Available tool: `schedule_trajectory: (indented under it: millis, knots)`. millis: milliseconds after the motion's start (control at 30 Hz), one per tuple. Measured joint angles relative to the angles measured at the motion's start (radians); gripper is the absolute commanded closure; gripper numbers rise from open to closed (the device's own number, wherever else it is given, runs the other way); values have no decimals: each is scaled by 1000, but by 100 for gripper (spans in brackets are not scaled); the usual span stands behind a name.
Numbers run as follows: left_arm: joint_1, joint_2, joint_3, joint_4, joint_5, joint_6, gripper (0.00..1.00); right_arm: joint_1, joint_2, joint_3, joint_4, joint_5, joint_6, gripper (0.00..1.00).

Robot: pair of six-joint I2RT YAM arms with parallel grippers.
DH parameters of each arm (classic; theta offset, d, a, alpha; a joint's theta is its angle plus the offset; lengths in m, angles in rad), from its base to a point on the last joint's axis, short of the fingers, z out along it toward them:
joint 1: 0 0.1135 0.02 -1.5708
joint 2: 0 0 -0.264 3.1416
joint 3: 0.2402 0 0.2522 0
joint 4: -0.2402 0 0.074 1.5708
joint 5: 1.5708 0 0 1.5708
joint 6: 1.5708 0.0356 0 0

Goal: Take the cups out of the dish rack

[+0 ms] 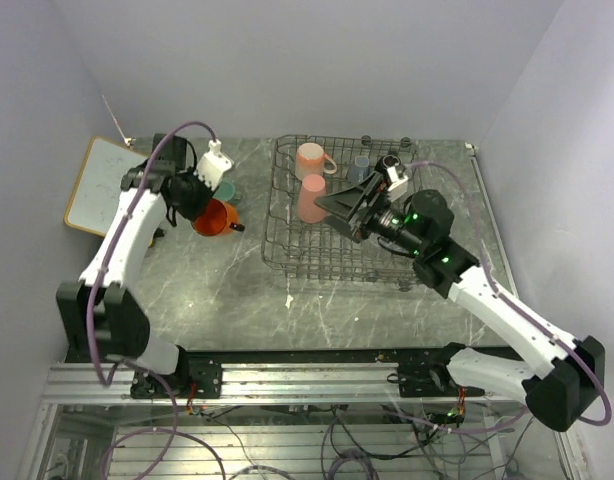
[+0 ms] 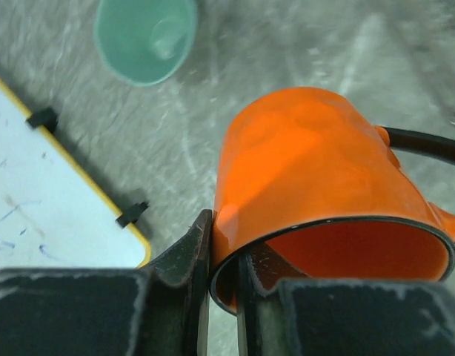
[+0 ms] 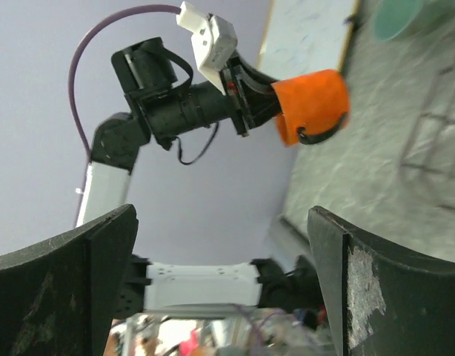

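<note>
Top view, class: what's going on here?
The left end effector grips the orange mug by its rim, left of the rack, near the mint cup on the table. The right end effector is open over the rack, beside the pink tumbler.

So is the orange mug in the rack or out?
Out. The left hand holds the orange mug left of the dish rack.
</note>
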Motion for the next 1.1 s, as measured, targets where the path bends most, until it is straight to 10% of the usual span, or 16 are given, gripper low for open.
schedule_trajectory:
  millis: [400,1100]
  knots:
    - [230,513,266,-63,-252,-154,93,-117,-54,160,-517,160,-342,2]
    - [223,780,595,-93,-269,-276,93,-313,-29,156,-632,117,-489,2]
